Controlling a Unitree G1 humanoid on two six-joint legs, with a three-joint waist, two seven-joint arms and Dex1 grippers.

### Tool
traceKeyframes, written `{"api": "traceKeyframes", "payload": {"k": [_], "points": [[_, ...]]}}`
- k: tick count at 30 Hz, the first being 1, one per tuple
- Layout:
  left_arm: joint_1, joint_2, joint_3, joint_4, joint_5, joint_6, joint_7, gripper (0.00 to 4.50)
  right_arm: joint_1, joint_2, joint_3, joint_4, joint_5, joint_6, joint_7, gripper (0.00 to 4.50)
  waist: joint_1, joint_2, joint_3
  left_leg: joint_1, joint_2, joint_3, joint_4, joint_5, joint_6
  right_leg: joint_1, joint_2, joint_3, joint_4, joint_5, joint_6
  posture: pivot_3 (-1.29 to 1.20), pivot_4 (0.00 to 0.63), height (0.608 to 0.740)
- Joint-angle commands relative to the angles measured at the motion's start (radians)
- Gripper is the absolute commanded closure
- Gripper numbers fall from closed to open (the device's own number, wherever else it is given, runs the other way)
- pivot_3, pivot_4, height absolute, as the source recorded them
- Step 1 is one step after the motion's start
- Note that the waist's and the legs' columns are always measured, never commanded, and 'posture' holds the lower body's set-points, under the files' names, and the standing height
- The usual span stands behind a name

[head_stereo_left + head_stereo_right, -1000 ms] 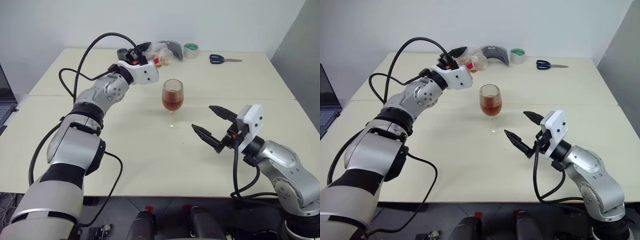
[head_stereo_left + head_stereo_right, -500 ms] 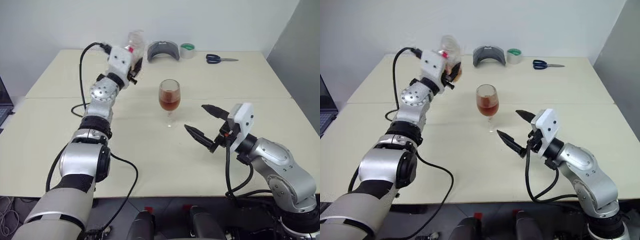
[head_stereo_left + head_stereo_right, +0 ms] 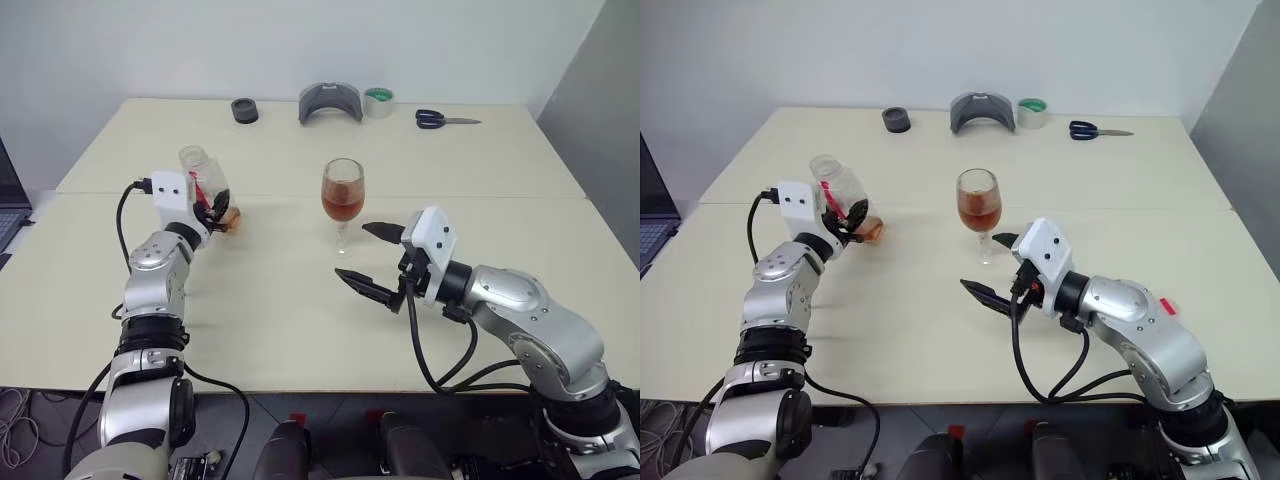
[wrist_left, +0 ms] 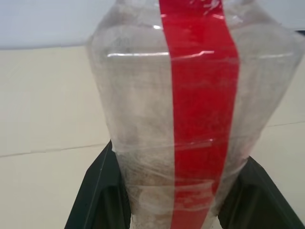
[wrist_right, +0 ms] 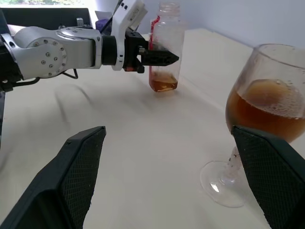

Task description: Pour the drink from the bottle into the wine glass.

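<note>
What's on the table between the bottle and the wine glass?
Nothing; bare table separates the bottle from the wine glass, seen in both eye views.

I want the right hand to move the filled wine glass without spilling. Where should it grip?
Probably the thin stem just under the bowl of the wine glass, coming in level from the robot's side: the open right hand already faces it, and the glass stands upright.

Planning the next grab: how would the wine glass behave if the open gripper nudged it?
The wine glass would probably tip easily: it stands on a thin stem, with drink high in the bowl. Likely fragile and apt to spill.
</note>
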Motion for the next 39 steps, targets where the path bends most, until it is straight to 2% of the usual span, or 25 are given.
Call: {"api": "traceKeyframes", "payload": {"k": [1, 11, 19, 20, 26, 31, 34, 39], "points": [[0.022, 0.010, 0.030, -0.058, -0.028, 0.008, 0.010, 2.74, -0.032, 0.012, 0.007, -0.001, -0.016, -0.013, 0.008, 0.00, 0.003, 0.000, 0.000, 0.000, 0.000, 0.000, 0.000, 0.000, 0.000, 0.000, 0.000, 0.000, 0.000, 0.000, 0.000, 0.00, 0.150, 0.740], [0.053, 0.019, 0.020, -0.021, -0.032, -0.008, -0.031, 2.74, -0.057, 0.043, 0.017, 0.016, -0.039, -0.011, 0.009, 0.00, 0.007, 0.000, 0.000, 0.000, 0.000, 0.001, 0.000, 0.000, 0.000, 0.000, 0.000, 0.000, 0.000, 0.000, 0.000, 0.00, 0.150, 0.740], [0.059, 0.023, 0.018, -0.016, -0.027, -0.027, -0.041, 0.17, -0.051, 0.046, 0.009, 0.012, -0.048, -0.003, 0.008, 0.00, 0.007, 0.000, 0.000, 0.000, 0.000, 0.000, 0.000, 0.000, 0.000, 0.000, 0.001, 0.000, 0.000, 0.000, 0.000, 0.00, 0.150, 0.740], [0.060, 0.024, 0.016, -0.020, -0.027, -0.028, -0.043, 0.05, -0.049, 0.045, 0.007, 0.012, -0.049, -0.003, 0.010, 0.00, 0.007, 0.000, 0.000, 0.000, 0.000, 0.000, 0.000, 0.000, 0.000, 0.000, 0.001, 0.000, 0.000, 0.000, 0.000, 0.00, 0.150, 0.740], [0.085, 0.035, -0.002, -0.056, 0.004, -0.066, -0.041, 0.05, -0.023, 0.037, -0.008, 0.015, -0.062, -0.023, 0.006, 0.00, 0.006, 0.000, 0.000, 0.000, 0.000, 0.001, 0.000, 0.000, 0.000, 0.000, 0.000, 0.000, 0.000, 0.000, 0.000, 0.00, 0.150, 0.740], [0.159, 0.035, 0.011, -0.169, 0.001, -0.060, -0.006, 0.05, 0.084, 0.056, -0.039, 0.029, -0.124, -0.141, -0.035, 0.00, 0.008, 0.000, 0.000, 0.000, 0.000, 0.000, -0.001, 0.000, 0.000, 0.000, 0.000, 0.000, -0.001, 0.000, 0.000, 0.00, 0.150, 0.740], [0.250, 0.027, 0.009, -0.309, 0.013, -0.034, 0.033, 0.05, 0.210, 0.127, -0.066, 0.066, -0.166, -0.275, -0.095, 0.00, 0.009, -0.001, -0.001, 0.001, 0.001, 0.001, -0.003, 0.000, 0.000, 0.000, 0.000, 0.001, -0.002, 0.000, 0.000, 0.00, 0.150, 0.740], [0.390, -0.004, 0.002, -0.510, 0.019, 0.032, 0.091, 0.05, 0.337, 0.241, -0.100, 0.190, -0.260, -0.473, -0.202, 0.00, 0.009, -0.001, -0.001, 0.003, 0.002, 0.001, -0.006, 0.000, 0.000, 0.001, 0.000, 0.002, -0.003, 0.000, 0.000, 0.00, 0.150, 0.740]]}}
